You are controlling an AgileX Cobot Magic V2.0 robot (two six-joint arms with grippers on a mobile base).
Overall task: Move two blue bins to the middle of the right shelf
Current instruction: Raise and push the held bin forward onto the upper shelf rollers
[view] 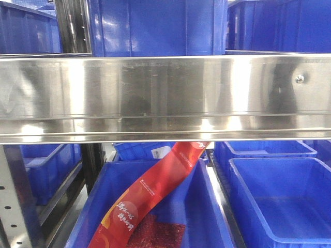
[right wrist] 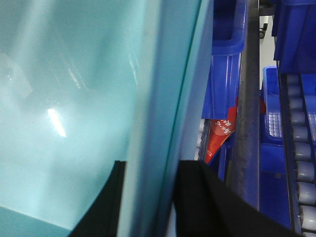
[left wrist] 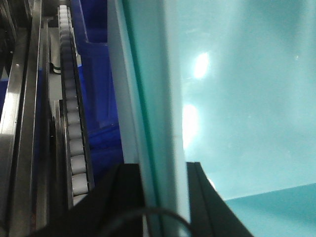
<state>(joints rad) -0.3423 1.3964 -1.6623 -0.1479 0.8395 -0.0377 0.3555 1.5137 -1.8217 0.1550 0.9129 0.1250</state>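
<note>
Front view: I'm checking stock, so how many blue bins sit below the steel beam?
At least 5: one with the red bag, one behind it, two stacked at right, one at left. The beam may hide more.

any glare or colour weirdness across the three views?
Front view: streaky glare on the steel shelf rail. Left wrist view: bin wall washed out teal with two hotspots. Right wrist view: same teal cast on the bin wall, soft close-up blur, one bright streak.

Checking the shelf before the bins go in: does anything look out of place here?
Yes. A long red printed banner hangs slanted from under the steel shelf rail into the lower-left blue bin, above a red mesh patch on its floor.
</note>
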